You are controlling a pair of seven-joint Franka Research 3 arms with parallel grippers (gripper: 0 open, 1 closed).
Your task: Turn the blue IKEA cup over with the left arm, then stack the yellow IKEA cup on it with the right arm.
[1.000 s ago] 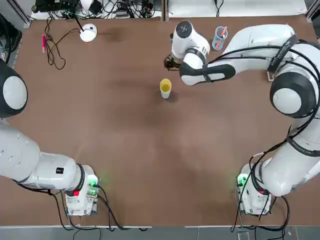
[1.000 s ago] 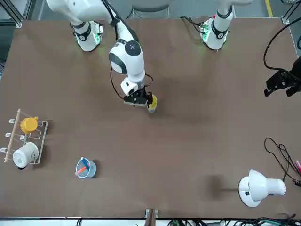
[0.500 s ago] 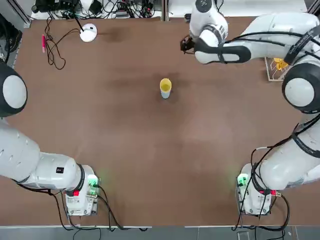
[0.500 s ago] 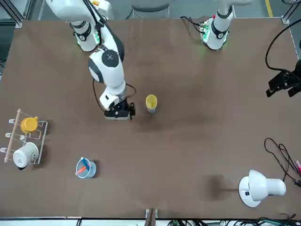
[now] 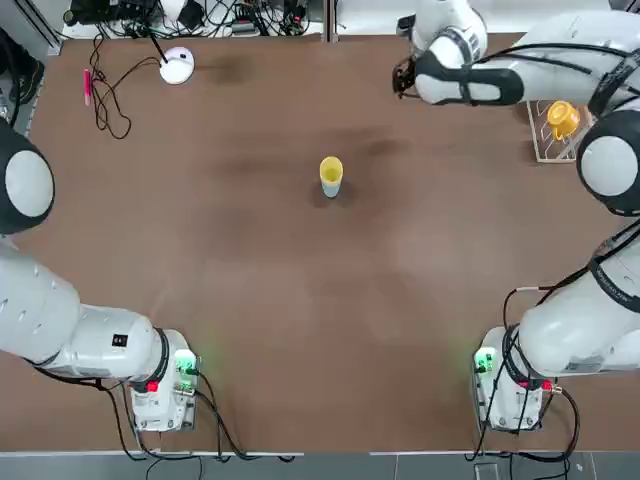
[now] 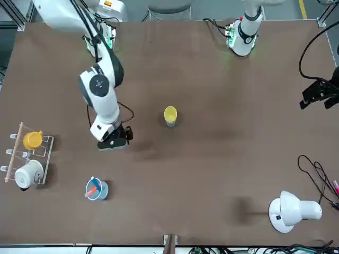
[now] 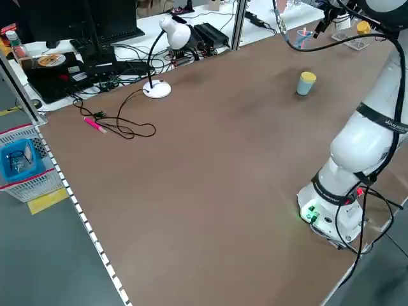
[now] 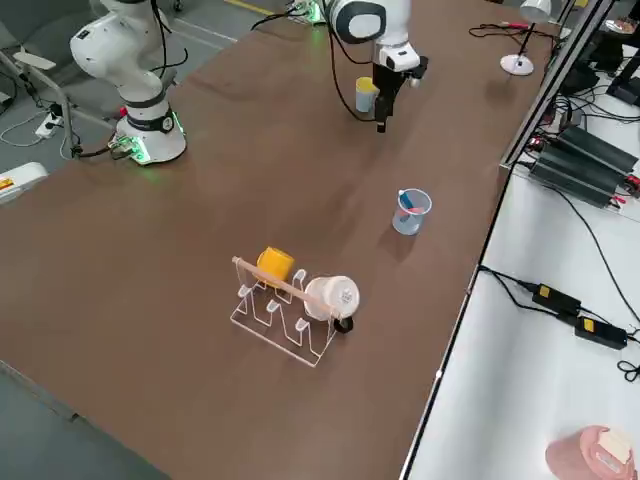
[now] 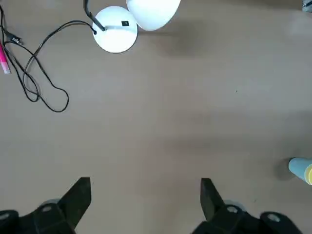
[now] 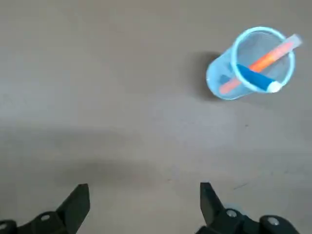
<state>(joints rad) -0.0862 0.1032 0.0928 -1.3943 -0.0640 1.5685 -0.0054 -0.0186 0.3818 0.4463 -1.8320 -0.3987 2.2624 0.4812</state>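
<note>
**Yellow cup stacked in blue cup at mid-table, both grippers empty**

The overhead view shows the yellow cup (image 5: 331, 172) only as a yellow mouth in the middle of the table (image 5: 300, 300). The left side view shows what sits under it: the blue cup (image 7: 305, 87), upright, with the yellow one nested inside it. The left wrist view catches just an edge of the pair at the frame's border.

The right gripper (image 6: 117, 138) hangs over the far right part of the table, well apart from the stack, its fingers (image 10: 78, 200) spread wide with nothing between them. Its wrist view looks down on a clear cup (image 10: 251, 63) holding an orange stick and a blue one. The overhead view hides that cup behind the right arm (image 5: 520, 70); the front view shows it clearly.

The left gripper (image 9: 144, 200) is raised at the left side, fingers spread and empty; the overhead view shows only part of the left arm (image 5: 40, 310).

The table is plain brown. At its far left stand a white desk lamp (image 5: 176, 64), a looped black cable (image 5: 110, 100) and a pink pen (image 5: 87, 85). At the far right, a clear rack (image 8: 285, 315) carries an orange mug (image 8: 273, 263) and a white mug (image 8: 330, 297). Beyond the table lie power strips, more cables and a dark monitor.
</note>
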